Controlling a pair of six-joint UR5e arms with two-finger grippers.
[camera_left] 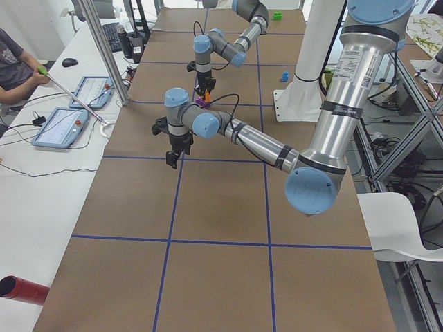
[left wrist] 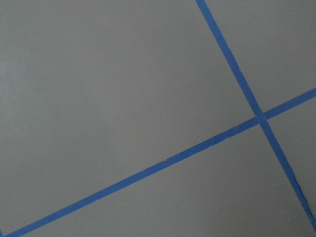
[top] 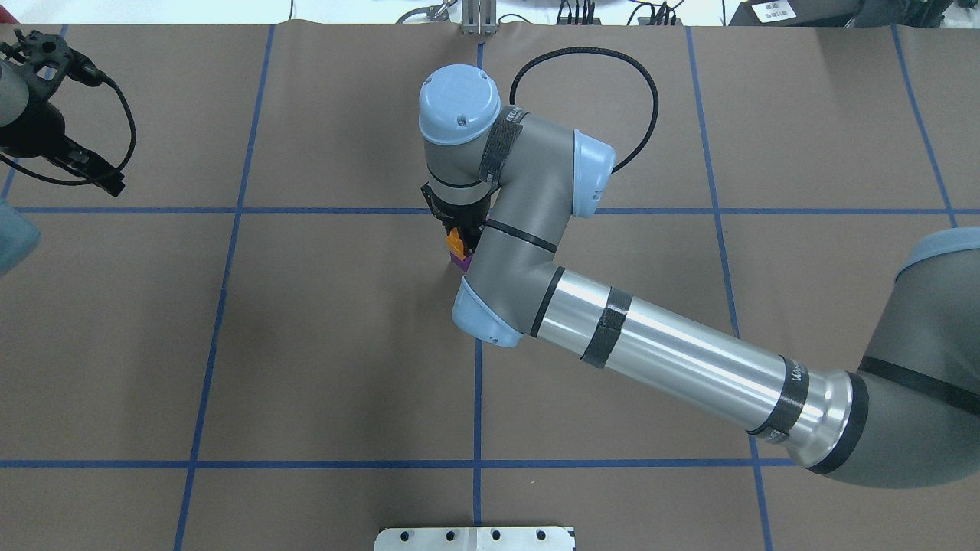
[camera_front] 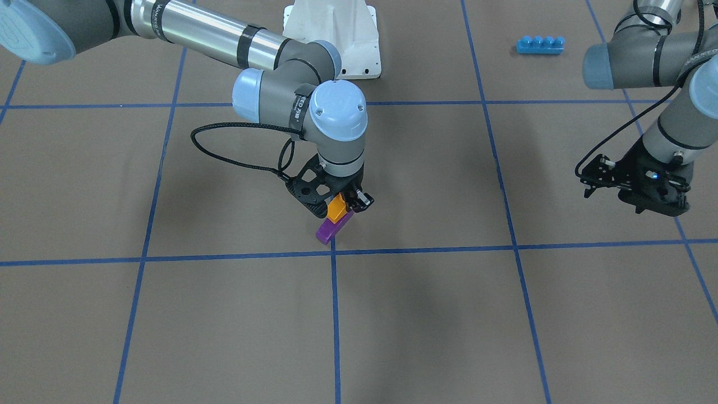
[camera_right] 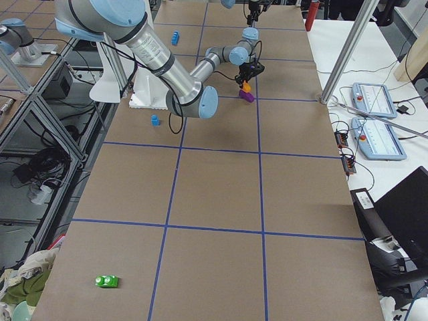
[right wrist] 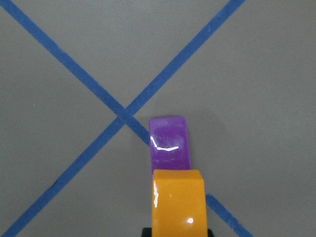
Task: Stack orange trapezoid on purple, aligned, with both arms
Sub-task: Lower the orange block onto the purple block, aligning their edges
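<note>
My right gripper [camera_front: 338, 206] is shut on the orange trapezoid [camera_front: 336, 208] and points down near the table's middle. The orange trapezoid is directly over one end of the purple brick [camera_front: 331, 228], which lies on the brown table beside a blue tape crossing. In the right wrist view the orange trapezoid [right wrist: 177, 202] covers the near end of the purple brick [right wrist: 169, 143]. I cannot tell whether they touch. Both also show in the overhead view, orange [top: 456, 242] above purple [top: 462, 263]. My left gripper [camera_front: 653, 203] hovers open and empty far off to the side.
A long blue four-stud brick [camera_front: 540, 45] lies at the back near the left arm. A small blue brick [camera_right: 155, 120] sits by the white robot base [camera_front: 331, 33]. A green brick [camera_right: 107, 281] lies at the table's far right end.
</note>
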